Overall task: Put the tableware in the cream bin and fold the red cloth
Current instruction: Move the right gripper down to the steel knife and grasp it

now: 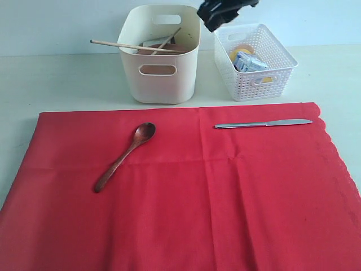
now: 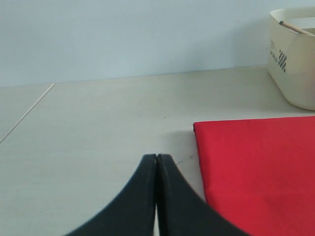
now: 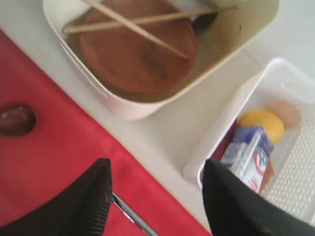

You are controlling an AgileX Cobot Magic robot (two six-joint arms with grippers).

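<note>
**Cream bin** [image 1: 159, 56]: stands at the back of the table [image 1: 67, 79], just beyond the cloth's far edge. It holds the brown plate [image 3: 138, 49] with the wooden chopsticks [image 1: 130, 45] lying across it, one end jutting past the rim. A dark shape beside the plate may be the cup, but the wrist view is too blurred to tell.

**Red cloth** [image 1: 186, 197]: spread flat, unfolded, scalloped edge on the right.

**Wooden spoon** [image 1: 125, 156]: lies on the cloth, left of centre, bowl end toward the bin.

**Table knife** [image 1: 263, 123]: lies on the cloth near its far right edge, in front of the lattice basket [image 1: 256, 59].

**Lattice basket**: holds the lemon [image 3: 261, 123] and the milk carton [image 1: 248, 62]. Not for tableware.

**Right gripper** [image 3: 157, 191]: hangs high between bin and basket, jaws apart, nothing between them.

**Left gripper** [image 2: 156, 162]: well above bare table beside the cloth's left edge, fingers pressed together, empty.

**Step in hand (judged)**: fetching the knife.

**Handling note**: the blade is thin and flat on fabric. The right gripper should come straight down on the handle, pinch across its narrow width without gathering cloth, lift clear, and release over the bin away from the overhanging chopsticks.
</note>
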